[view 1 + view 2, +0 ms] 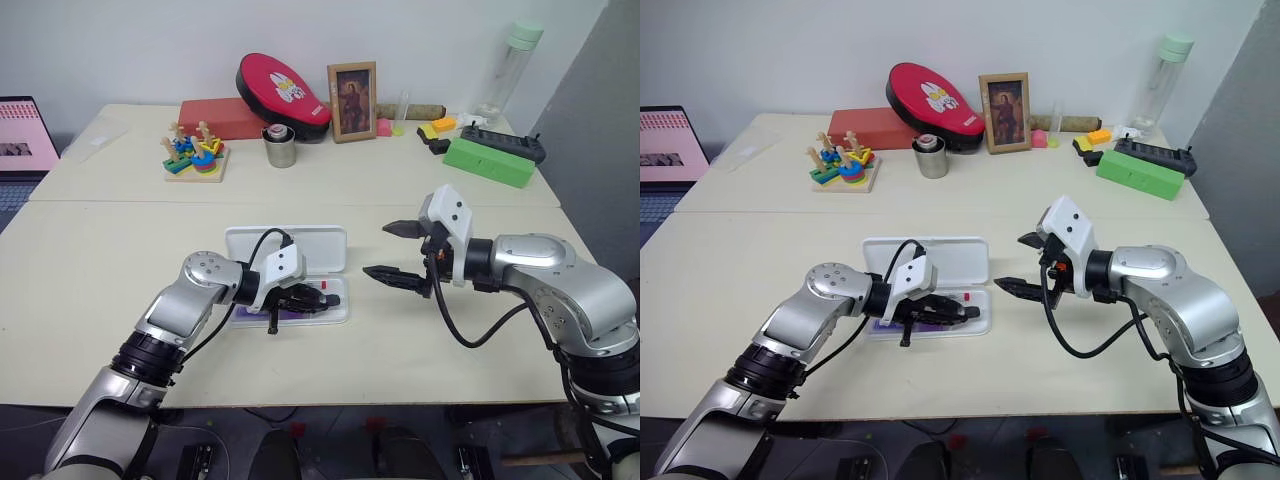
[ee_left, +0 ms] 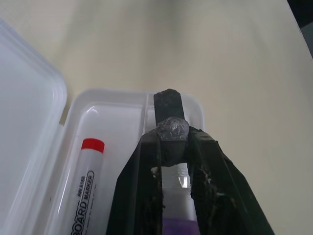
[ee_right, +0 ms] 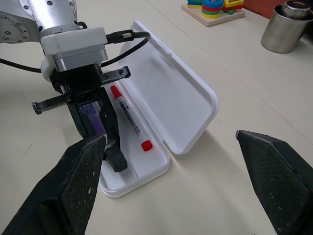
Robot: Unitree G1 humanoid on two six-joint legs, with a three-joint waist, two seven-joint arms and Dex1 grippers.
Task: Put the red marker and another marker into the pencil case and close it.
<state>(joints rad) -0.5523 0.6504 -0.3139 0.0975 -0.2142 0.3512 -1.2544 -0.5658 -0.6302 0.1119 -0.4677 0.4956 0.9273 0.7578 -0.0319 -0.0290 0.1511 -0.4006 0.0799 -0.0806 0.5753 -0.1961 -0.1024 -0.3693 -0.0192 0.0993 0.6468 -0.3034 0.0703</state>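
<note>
The white pencil case (image 1: 310, 246) lies open at mid-table, lid flat behind its tray (image 3: 161, 169). In the tray lies the red marker (image 3: 128, 116), its red cap toward the tray's end (image 2: 91, 145). Beside it is the purple highlighter (image 3: 92, 116), low in the tray's front half, with my left gripper (image 1: 318, 298) shut on it and angled down into the tray. My right gripper (image 1: 377, 250) hovers open just right of the case, above the table, with nothing between its fingers.
Along the table's far side stand a red oval pouch (image 1: 282, 92), a red box (image 1: 222, 118), a metal cup (image 1: 280, 148), a stacking toy (image 1: 195, 155), a picture frame (image 1: 352, 100), a green box (image 1: 488, 160) and a bottle (image 1: 508, 70). A laptop (image 1: 25, 135) sits far left.
</note>
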